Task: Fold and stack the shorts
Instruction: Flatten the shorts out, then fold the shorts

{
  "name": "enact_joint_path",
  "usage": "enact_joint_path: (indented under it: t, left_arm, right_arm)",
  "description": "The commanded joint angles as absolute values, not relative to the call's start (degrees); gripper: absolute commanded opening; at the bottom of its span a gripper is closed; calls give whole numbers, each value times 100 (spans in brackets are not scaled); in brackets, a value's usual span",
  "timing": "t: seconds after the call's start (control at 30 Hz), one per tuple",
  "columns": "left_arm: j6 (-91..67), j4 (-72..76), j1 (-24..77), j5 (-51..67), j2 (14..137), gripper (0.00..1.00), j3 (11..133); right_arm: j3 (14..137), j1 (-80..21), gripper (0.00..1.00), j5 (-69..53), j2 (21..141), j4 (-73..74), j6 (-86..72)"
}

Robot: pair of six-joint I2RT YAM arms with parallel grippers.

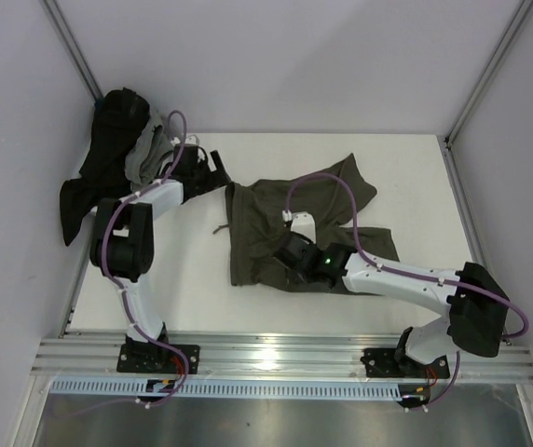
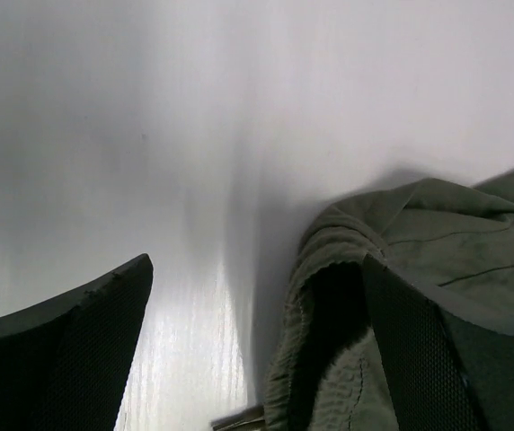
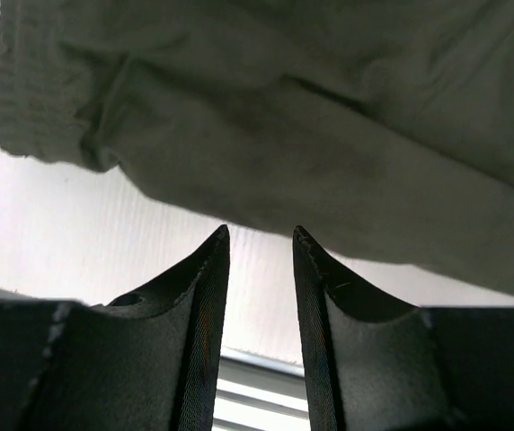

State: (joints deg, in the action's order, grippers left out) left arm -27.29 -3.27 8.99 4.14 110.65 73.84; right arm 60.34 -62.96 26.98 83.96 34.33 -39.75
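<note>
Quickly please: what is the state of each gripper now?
Left gripper: open wide, edge of the shorts between its fingers, not clamped.
Right gripper: open narrowly, holding nothing.

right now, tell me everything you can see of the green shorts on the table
The shorts are olive-green, soft fabric, lying unfolded and rumpled on the table, ribbed waistband toward the left arm with a drawstring end poking out, two wide legs splayed right. The open left gripper has one finger at the waistband corner; the right gripper, slightly open, sits at the near hem, holding nothing.
</note>
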Motion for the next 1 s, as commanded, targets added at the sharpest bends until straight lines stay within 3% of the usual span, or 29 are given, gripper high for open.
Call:
enact_joint_path:
  t: [0.0,0.27,0.53,0.67,0.97]
  left_arm:
    - [-2839,-476,844,587,10926,99,7401]
    - [-3427,-167,870,993,9626,99,5890]
    - [-4235,-527,1107,950,7571,99,4282]
    - [-4605,-939,1572,739,6840,99,3753]
    - [-6256,-1010,2977,370,5503,99,2541]
  right_arm:
    - [5924,-5837,37,2347,7999,3164,-3578]
    - [5098,-4001,39,1310,7014,3163,-3515]
    - [3983,-1945,54,571,6004,3524,-4315]
    - [3710,-1391,72,712,5188,3857,-4701]
    - [3367,-53,66,554,5581,4526,-5080]
